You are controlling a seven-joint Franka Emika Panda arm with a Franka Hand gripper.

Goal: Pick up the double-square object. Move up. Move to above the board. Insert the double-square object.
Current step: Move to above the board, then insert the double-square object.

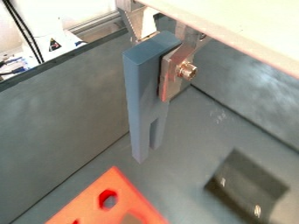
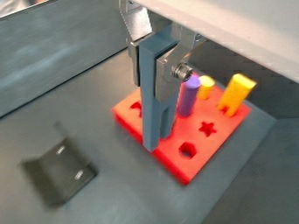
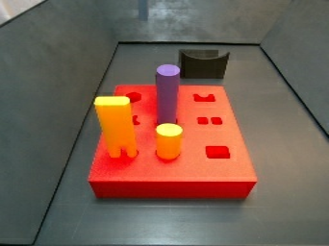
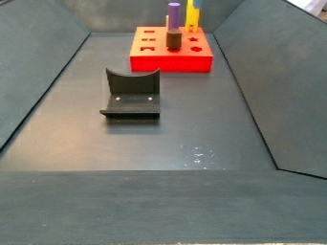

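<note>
My gripper (image 1: 156,54) is shut on the top of the double-square object (image 1: 142,105), a tall slim grey-blue post with two legs at its lower end. It hangs upright in the air, as both wrist views show (image 2: 155,96). The silver fingers (image 2: 174,70) clamp its sides. The board (image 2: 187,149) is a thick red slab with shaped holes, lying below the post's lower end (image 1: 111,203). Both side views show the board (image 3: 180,168) (image 4: 173,61), and a bit of the post's lower end, but not the gripper.
On the board stand a purple cylinder (image 3: 167,88), a yellow-orange two-legged block (image 3: 114,125) and a short yellow cylinder (image 3: 168,141). The dark fixture (image 4: 130,93) stands on the grey floor beside the board (image 2: 59,171). Sloped grey walls enclose the floor.
</note>
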